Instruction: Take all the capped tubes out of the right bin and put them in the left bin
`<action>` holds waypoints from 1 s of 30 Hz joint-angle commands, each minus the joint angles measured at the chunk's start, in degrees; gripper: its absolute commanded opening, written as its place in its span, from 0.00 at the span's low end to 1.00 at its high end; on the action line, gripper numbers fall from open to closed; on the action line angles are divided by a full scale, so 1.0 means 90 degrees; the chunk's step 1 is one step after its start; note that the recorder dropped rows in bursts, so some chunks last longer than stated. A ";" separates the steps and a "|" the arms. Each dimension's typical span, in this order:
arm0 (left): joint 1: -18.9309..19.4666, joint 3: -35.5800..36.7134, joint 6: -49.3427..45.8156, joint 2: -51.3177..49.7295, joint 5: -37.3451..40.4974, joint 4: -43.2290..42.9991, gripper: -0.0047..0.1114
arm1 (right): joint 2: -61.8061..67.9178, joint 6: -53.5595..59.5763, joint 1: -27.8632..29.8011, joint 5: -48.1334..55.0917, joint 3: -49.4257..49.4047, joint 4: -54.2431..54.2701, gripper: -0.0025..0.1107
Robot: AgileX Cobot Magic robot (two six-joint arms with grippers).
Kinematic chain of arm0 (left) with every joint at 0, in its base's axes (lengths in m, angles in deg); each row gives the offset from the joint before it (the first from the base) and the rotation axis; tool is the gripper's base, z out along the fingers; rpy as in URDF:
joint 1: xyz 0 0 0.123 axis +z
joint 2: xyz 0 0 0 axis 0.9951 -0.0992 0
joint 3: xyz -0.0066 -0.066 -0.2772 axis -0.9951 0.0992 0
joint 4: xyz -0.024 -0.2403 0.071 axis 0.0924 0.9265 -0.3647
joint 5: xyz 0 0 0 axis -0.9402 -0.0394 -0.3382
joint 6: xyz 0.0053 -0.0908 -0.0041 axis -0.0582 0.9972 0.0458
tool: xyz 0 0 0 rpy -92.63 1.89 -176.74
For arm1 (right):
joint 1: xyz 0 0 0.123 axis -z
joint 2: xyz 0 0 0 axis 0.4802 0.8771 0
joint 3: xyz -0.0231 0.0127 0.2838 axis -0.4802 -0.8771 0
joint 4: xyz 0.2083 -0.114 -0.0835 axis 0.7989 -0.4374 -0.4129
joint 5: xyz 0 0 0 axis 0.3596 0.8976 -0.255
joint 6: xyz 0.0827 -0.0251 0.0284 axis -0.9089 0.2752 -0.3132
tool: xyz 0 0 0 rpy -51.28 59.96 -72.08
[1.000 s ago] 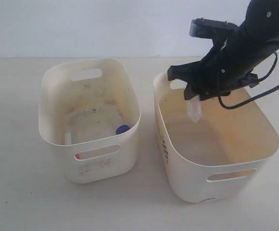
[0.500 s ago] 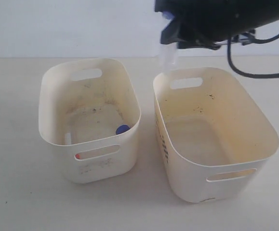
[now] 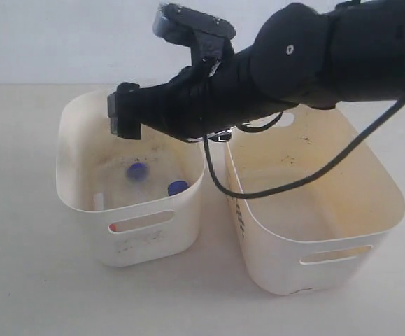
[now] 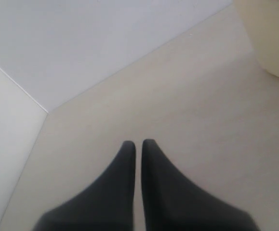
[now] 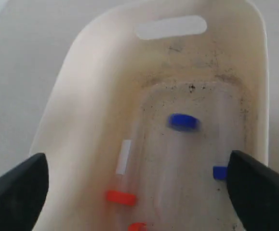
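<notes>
Right gripper [image 5: 137, 163] wide apart, empty, over left bin [image 3: 76, 140], seemingly so the blurred blue-capped tube [image 5: 182, 121] falls inside; right bin [image 3: 370, 175] looks bare; left gripper [image 4: 138, 144] closed, idle

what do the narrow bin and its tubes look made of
Left bin: probably thin moulded plastic, matte cream, rounded corners and cut handle slots. Capped tubes: likely clear plastic, the floor shows through them; opaque blue and orange-red caps.

Dark printed marks [image 3: 238, 210] on the right bin [image 3: 272, 262] side wall, too blurred to read, no legible text
</notes>
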 commanded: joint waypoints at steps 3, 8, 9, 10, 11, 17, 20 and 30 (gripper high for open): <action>-0.0007 -0.0025 0.0008 -0.0022 -0.0032 0.0018 0.08 | -0.0358 0.0423 0.0007 0.0861 0.1077 -0.0355 0.67; -0.0007 -0.0025 0.0008 -0.0022 -0.0032 0.0018 0.08 | -0.0960 0.0311 0.0008 0.1722 0.1762 -0.1557 0.28; -0.0007 -0.0025 0.0008 -0.0022 -0.0032 0.0018 0.08 | -0.1107 0.0098 0.0008 0.1906 0.1788 -0.1986 0.14; -0.0007 -0.0025 0.0008 -0.0022 -0.0032 0.0018 0.08 | -0.1260 -0.0161 0.0008 0.2085 0.1788 -0.2419 0.01; -0.0007 -0.0025 0.0008 -0.0022 -0.0032 0.0018 0.08 | -0.1388 -0.0535 0.0008 0.2277 0.1788 -0.2845 0.03; -0.0007 -0.0025 0.0008 -0.0022 -0.0032 0.0018 0.08 | -0.1698 -0.2174 0.0008 0.3580 0.1768 -0.4456 0.03; -0.0007 -0.0025 0.0008 -0.0022 -0.0032 0.0018 0.08 | -0.1922 -0.2324 -0.0005 0.3597 0.1363 -0.4594 0.03; -0.0007 -0.0025 0.0008 -0.0022 -0.0032 0.0018 0.08 | -0.3137 -0.2573 -0.0005 0.3107 -0.1239 -0.4442 0.03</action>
